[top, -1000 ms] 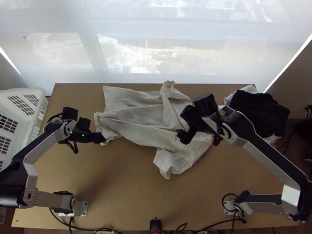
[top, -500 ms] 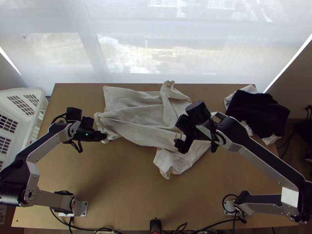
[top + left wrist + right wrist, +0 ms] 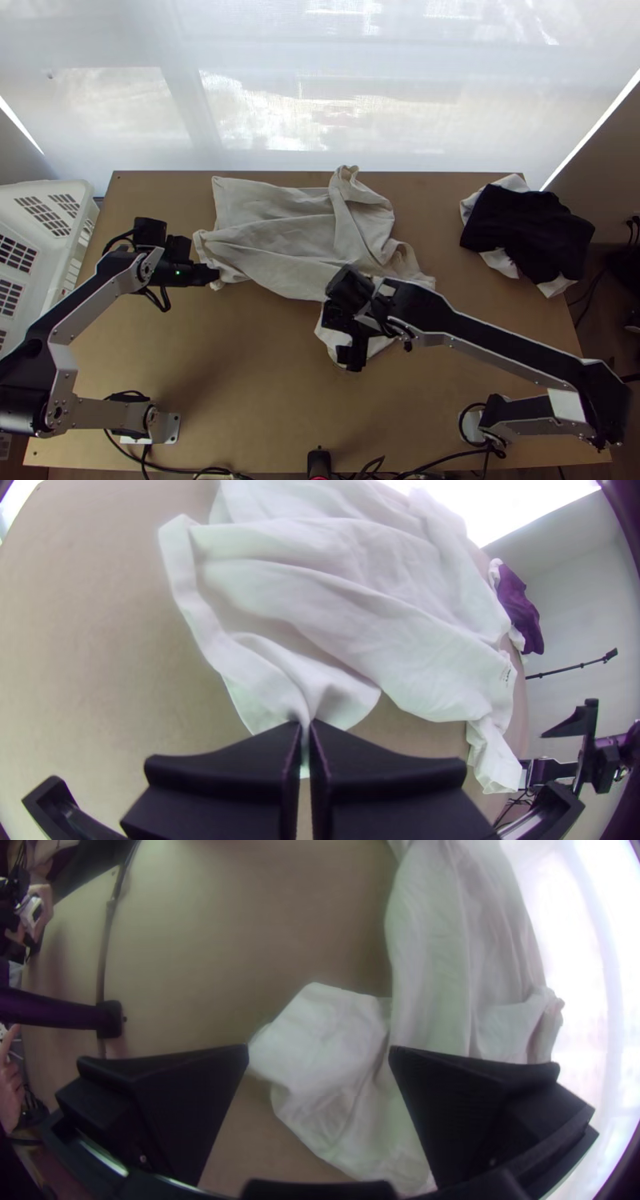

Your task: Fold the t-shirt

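Top view: left claw (image 3: 215,274) pinches rumpled t-shirt (image 3: 276,232) by edge; right claw (image 3: 350,357) gapes over near end.

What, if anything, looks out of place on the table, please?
The bunched black-and-white cloth looks out of place, jutting past the right edge of the table. The pale t-shirt lies creased and askew, plausible mid-fold.

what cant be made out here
T-shirt under the right hand: top view, behind that hand.
T-shirt between the left hand's fingers: left wrist view, behind them.
White basket: top view, cut off by left edge.
Small print: left wrist view, too tiny.
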`<state>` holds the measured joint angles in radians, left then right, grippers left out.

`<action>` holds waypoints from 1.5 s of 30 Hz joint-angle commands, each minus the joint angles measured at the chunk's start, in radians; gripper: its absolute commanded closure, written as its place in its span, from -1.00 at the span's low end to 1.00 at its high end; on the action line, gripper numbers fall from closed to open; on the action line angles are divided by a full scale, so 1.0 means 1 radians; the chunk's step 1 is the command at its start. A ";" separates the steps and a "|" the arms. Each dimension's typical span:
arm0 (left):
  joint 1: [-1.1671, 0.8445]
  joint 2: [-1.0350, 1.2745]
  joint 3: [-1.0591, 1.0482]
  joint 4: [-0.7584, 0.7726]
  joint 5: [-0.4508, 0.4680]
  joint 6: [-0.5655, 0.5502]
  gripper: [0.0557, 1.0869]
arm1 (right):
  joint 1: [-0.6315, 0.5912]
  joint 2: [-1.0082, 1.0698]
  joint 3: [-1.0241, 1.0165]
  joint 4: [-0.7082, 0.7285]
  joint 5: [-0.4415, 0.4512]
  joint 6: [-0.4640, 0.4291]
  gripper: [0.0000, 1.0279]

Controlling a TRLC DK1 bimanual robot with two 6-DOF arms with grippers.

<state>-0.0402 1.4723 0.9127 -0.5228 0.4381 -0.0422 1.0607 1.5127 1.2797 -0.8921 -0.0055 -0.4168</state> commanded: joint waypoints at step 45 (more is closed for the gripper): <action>0.069 -0.104 0.336 -0.355 0.051 0.050 0.93 | -0.413 -0.197 -0.017 -0.001 -0.021 -0.105 0.95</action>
<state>0.0265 1.3762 1.1347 -0.7536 0.4831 -0.0177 0.6899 1.3911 1.1625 -0.8330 -0.0219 -0.5255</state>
